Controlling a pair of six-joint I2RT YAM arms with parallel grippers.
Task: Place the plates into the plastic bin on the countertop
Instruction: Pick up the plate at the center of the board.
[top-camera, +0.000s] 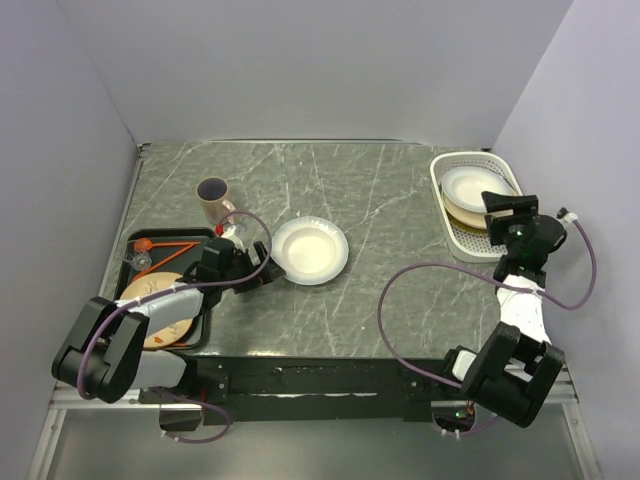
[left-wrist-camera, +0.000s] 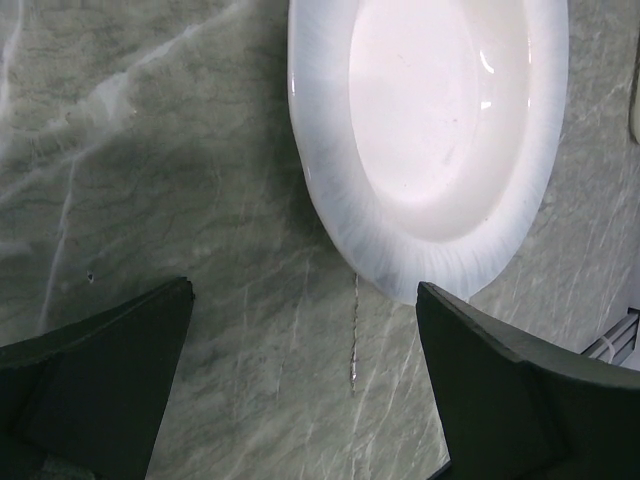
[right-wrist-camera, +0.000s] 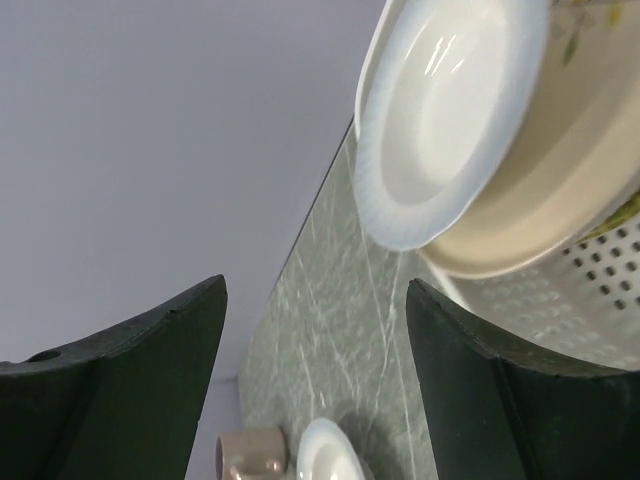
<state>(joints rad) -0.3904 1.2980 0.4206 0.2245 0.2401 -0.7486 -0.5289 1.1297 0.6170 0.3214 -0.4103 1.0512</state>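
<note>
Left end effector (left-wrist-camera: 305, 290): spread wide, empty, low over the table (left-wrist-camera: 150, 150).
Loose white plate (left-wrist-camera: 440, 130): flat on the table, upper right of the left wrist frame; near rim just beside the fingertip (left-wrist-camera: 440, 310) at frame right, outside the gap; contact not resolvable.
Right end effector (top-camera: 505, 218): spread wide, empty, over the plastic bin (top-camera: 452, 232) at right of the top frame.
Bin contents: top plate (right-wrist-camera: 450, 110), white, on a beige plate (right-wrist-camera: 560, 190); both beyond the fingers, apart from them.
</note>
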